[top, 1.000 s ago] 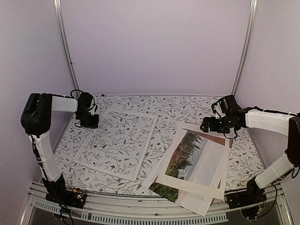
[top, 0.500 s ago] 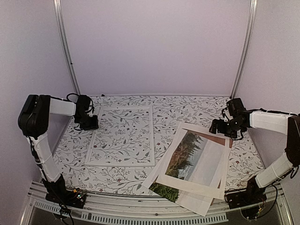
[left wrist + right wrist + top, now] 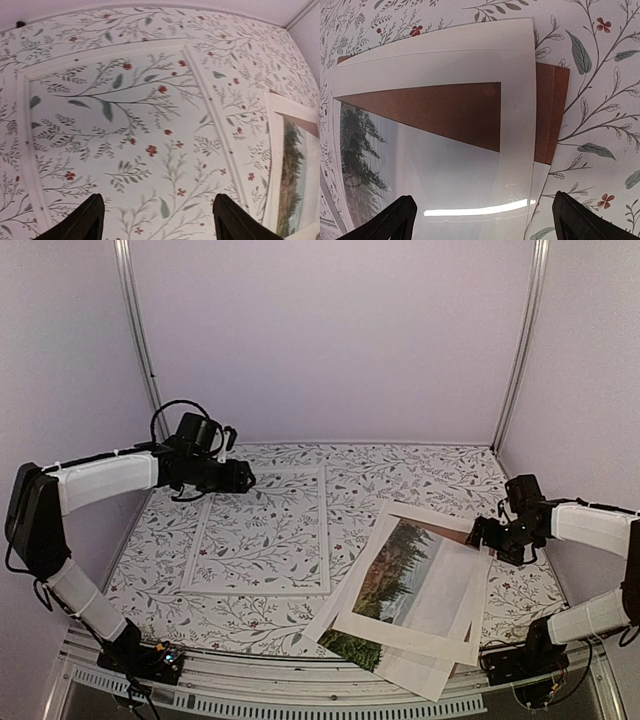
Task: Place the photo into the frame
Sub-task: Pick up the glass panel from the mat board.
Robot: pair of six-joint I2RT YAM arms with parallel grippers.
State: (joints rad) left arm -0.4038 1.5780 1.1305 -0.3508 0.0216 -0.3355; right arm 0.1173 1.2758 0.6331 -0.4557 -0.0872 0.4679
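The frame [image 3: 325, 530] lies flat on the flowered cloth at left centre, and the cloth's pattern shows through its pane. My left gripper [image 3: 245, 480] hovers open over the frame's far edge. In the left wrist view its fingertips [image 3: 92, 215] stand wide apart above the pane with nothing between them, and the frame border [image 3: 210, 110] runs past on the right. The photo [image 3: 405, 570] lies in a stack at right centre. My right gripper [image 3: 482, 536] is open above that stack's far right corner. The right wrist view shows the photo's conifers [image 3: 360, 150] below its gripper [image 3: 485, 222].
A white mat [image 3: 517, 75] with a cut-out window lies over the photo, and the brown backing board [image 3: 445, 110] shows through the window and sticks out at the right. More white sheets [image 3: 420, 675] overhang the table's near edge. Metal posts [image 3: 140, 340] stand at the back corners.
My left gripper has opened and let go of the frame, which went from skewed to lying square. The left arm then swung right over its far edge. The right gripper drew back to the right.
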